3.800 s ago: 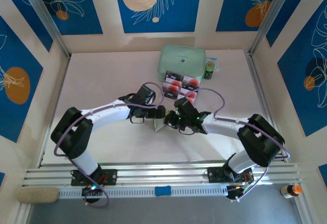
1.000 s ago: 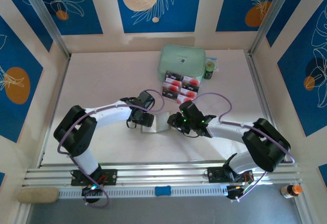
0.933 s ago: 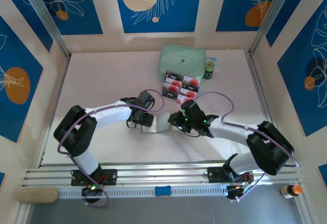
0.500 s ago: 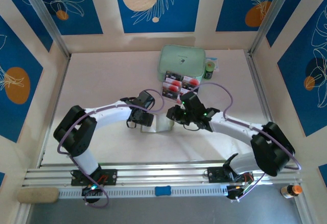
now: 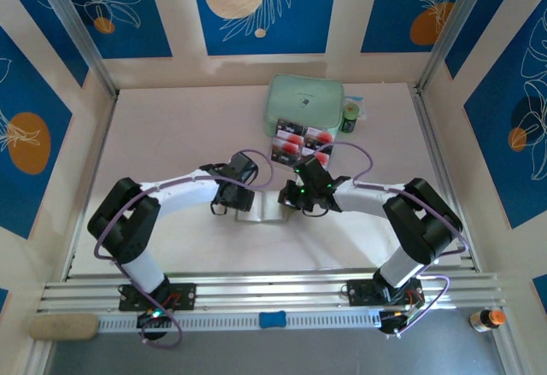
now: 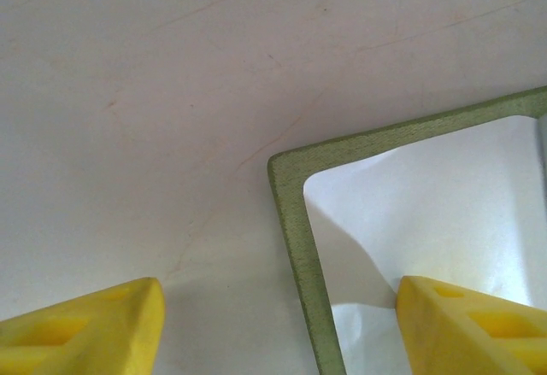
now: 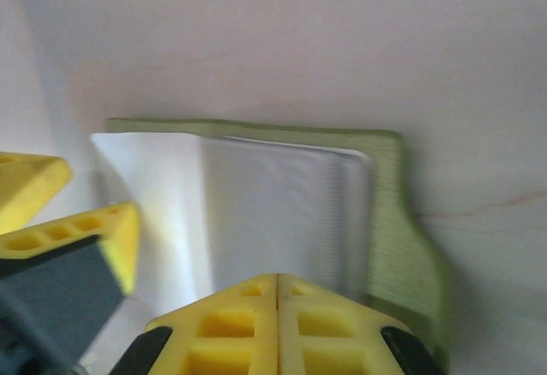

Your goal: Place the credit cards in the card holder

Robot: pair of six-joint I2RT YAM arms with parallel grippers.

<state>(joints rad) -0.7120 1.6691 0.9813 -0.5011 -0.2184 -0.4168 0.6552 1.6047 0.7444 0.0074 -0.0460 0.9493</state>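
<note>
The card holder (image 6: 289, 189) has one corner between the parted jaws of the left gripper (image 6: 279, 290). The right gripper (image 7: 278, 283) (jaws pressed together) sits at its right end.

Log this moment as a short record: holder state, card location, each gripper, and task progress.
card holder: lying open on the table, pale inside facing up
credit cards: grouped on the near side of the mint zip case, apart from the holder
left gripper: open, fingers straddling the holder's corner
right gripper: shut, no card seen in it, tips over the holder's inside
progress: no card visible in the holder
</note>
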